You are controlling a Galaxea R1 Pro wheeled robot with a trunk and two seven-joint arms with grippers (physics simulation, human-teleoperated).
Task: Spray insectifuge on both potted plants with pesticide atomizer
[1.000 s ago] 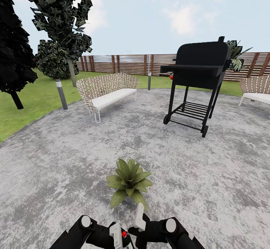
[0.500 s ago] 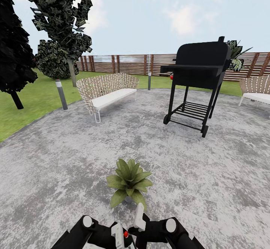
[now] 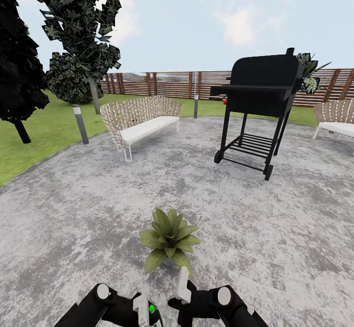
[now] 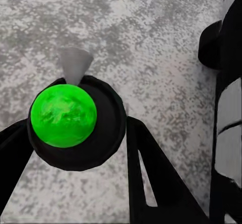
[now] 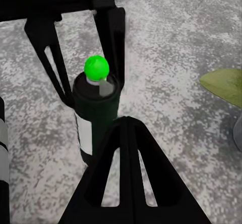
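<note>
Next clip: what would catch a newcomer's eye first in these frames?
Probably the black barbecue grill standing on the grey stone patio, right of the wicker bench. Nearer, a potted plant sits just ahead of the arms. In the left wrist view, the bright green knob atop the pesticide atomizer stands out between the left gripper fingers.
</note>
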